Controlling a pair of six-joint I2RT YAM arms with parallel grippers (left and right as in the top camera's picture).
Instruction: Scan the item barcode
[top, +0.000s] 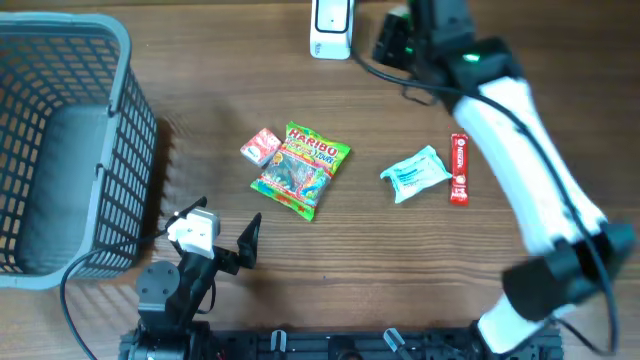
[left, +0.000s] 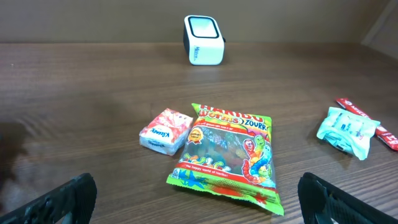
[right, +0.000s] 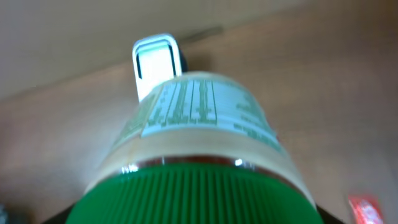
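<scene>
Green cap (right: 193, 193) fills the foreground of the right wrist view; the bottle (right: 277, 163) extends away from it toward the scanner (right: 155, 59). Risk one: the label (right: 186, 109) shows only a printed table on its visible face. No barcode is discernible, so the code may face away from the scanner window and give no read. Risk two: the bottle's far end sits near the scanner, and further advance could knock it. Risk three: slip, since the grip appears to lie at the cap end. Right claw (top: 392, 42) stands partly open, clamped on the bottle, which is held off the table between its fingers. Left claw (top: 222, 228) is fully open and empty — well apart, near the Haribo bag (top: 300, 168).
</scene>
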